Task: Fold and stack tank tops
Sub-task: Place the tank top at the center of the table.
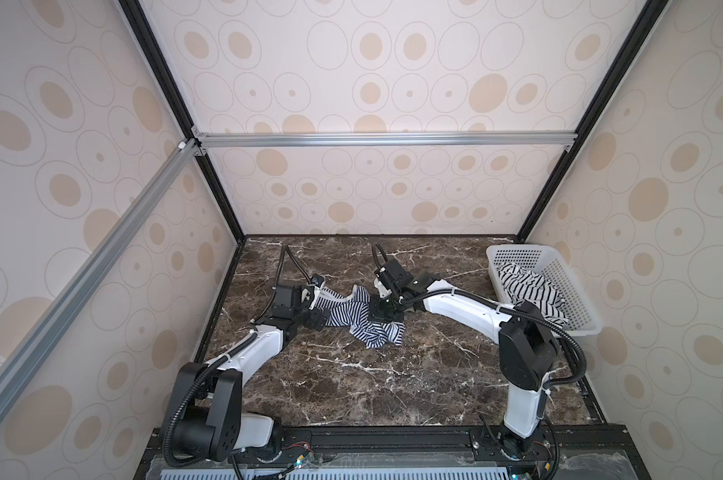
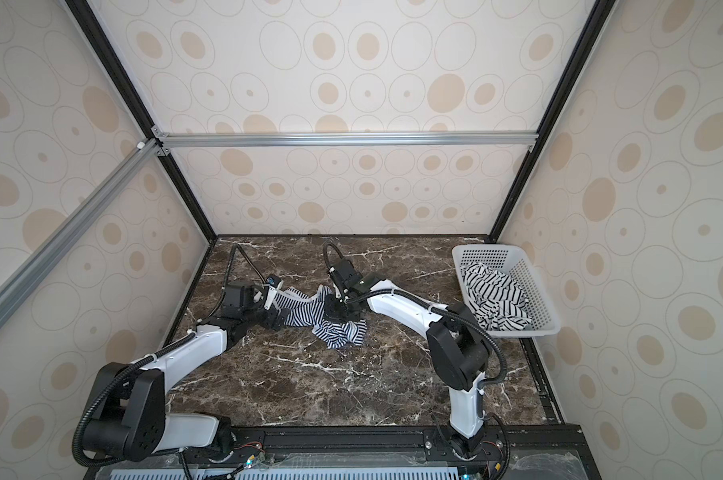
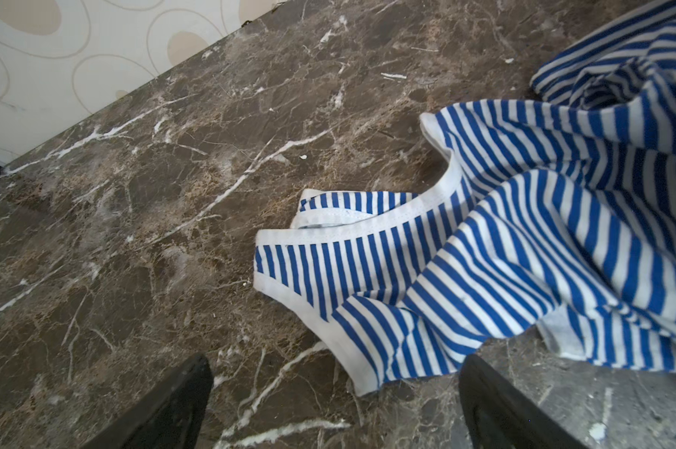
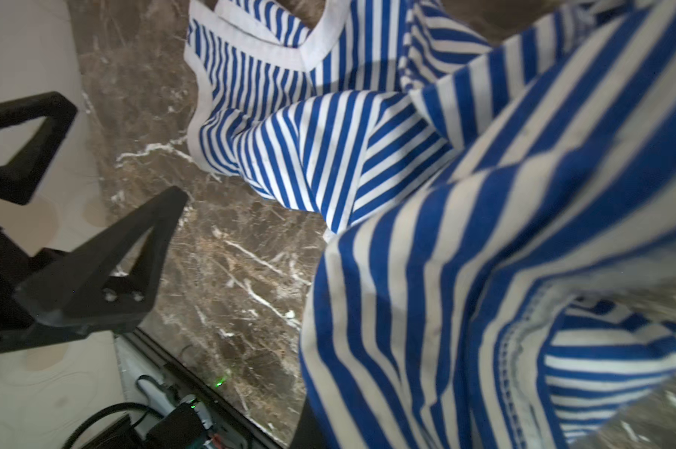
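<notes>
Status: early stage, no fold made.

- Fine-striped top [image 1: 353, 320] lay crumpled on the bench [image 1: 393, 386], mid-bench between the two arms. It was bunched and twisted, with no flat panel. In the left wrist view the white-trimmed straps lay on the bench, pointing towards the left arm.
- Wide-striped top [image 1: 530, 291] sat heaped in the basket [image 1: 517, 248] at the far right corner of the bench. It was unfolded and neither arm was near it.
- No stack anywhere on the bench.

Tools:
- Left tool [image 3: 334, 367]: released, jaws wide apart and holding nothing. It hovered low at the strap end of the fine-striped top, with one strap edge lying between the jaws and not gripped.
- Right tool [image 1: 384, 311]: clenched, at the opposite side of the same top. Cloth hung up close across the right wrist view and a fold rose towards the tool in both top views. The tips were buried in fabric, so the pinch itself was not visible, but it was probably grasping a fold of the fine-striped top.

Judgement: the work in hand looked like spreading the first top flat.

Left to do:
- flatten and fold the fine-striped top
- fetch the wide-striped top from the basket
- flatten and fold it
- stack one on the other
</notes>
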Controlling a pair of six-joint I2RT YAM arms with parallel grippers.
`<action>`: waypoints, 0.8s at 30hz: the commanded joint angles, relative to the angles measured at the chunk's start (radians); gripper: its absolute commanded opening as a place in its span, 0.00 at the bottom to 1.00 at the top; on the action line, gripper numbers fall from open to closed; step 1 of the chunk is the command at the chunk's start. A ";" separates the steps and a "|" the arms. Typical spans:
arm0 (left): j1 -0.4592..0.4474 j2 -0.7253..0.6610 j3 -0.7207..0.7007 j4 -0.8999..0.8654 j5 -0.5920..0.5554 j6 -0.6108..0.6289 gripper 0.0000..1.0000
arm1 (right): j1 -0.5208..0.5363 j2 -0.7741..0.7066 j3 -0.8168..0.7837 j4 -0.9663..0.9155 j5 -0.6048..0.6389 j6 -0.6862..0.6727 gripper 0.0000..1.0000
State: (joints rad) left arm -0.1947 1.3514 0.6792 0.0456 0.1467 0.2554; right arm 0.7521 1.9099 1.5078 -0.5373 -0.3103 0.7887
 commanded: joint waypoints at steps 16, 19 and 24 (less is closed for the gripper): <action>-0.005 -0.150 -0.042 -0.024 -0.028 0.033 0.99 | -0.081 0.154 -0.038 0.697 -0.103 0.437 0.01; -0.004 -0.170 -0.059 -0.026 -0.033 0.040 0.99 | -0.114 0.098 -0.164 0.809 -0.039 0.490 0.01; -0.006 -0.164 -0.063 -0.037 -0.004 0.038 0.99 | -0.131 0.022 -0.264 0.744 0.142 0.500 0.01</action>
State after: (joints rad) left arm -0.1970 1.1938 0.6147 0.0265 0.1272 0.2634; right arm 0.6155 1.9766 1.2606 0.2024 -0.2932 1.2419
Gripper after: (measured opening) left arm 0.993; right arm 0.040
